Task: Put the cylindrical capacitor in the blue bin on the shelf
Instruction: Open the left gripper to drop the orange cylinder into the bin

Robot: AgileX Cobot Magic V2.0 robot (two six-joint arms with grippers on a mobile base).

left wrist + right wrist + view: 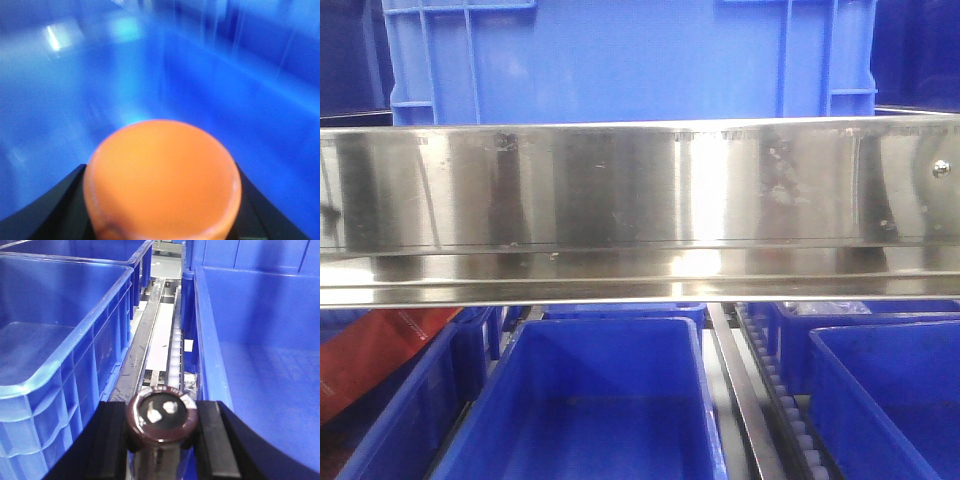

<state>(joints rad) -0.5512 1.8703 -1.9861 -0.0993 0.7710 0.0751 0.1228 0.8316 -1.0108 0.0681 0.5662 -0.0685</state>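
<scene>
The cylindrical capacitor [162, 180] fills the bottom of the left wrist view as a blurred orange round end. My left gripper [161, 212] is shut on it, with a black finger [47, 212] showing on either side. Behind it lies the inside of a blue bin [225, 90]. My right gripper [162, 427] is shut on a dark brown cylinder [162, 415] with two silvery terminals on its end, held over the gap between two blue bins. The shelf's shiny steel front rail [640, 190] crosses the front view. Neither gripper shows there.
A large blue crate [630, 60] sits above the rail. Below it stand a middle bin [610, 400], a right bin [890, 390] and something red [370, 360] at the left. A roller track [160, 340] runs between the middle bin and right bin [260, 340].
</scene>
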